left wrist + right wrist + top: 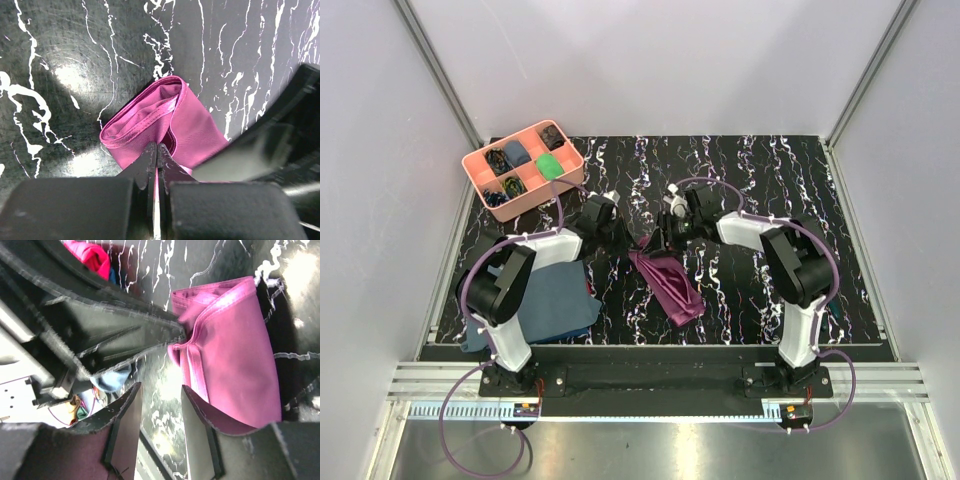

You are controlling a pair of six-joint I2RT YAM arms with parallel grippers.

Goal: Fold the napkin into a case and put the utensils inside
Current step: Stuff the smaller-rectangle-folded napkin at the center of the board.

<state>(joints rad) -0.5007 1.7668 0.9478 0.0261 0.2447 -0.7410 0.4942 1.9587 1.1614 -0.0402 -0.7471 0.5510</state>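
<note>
One marbled black table (770, 170) carries the folded plum napkin (670, 285), which lies just on the near side of both claws. The left claw (157, 147) is clamped on its far edge. The right claw (160, 390) stands jaws apart, beside the cloth.

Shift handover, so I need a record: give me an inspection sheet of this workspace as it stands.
Surface: black marbled table.
Job's things: napkin folded into an oblong pouch mid-table; utensils not made out.
Clutter: pink tray of small items, far left; blue cloth, near left.
Claws: left claw shut on napkin edge; right claw open beside it.
Cables: purple loops along both arms.
Surroundings: white walls, metal frame.
</note>
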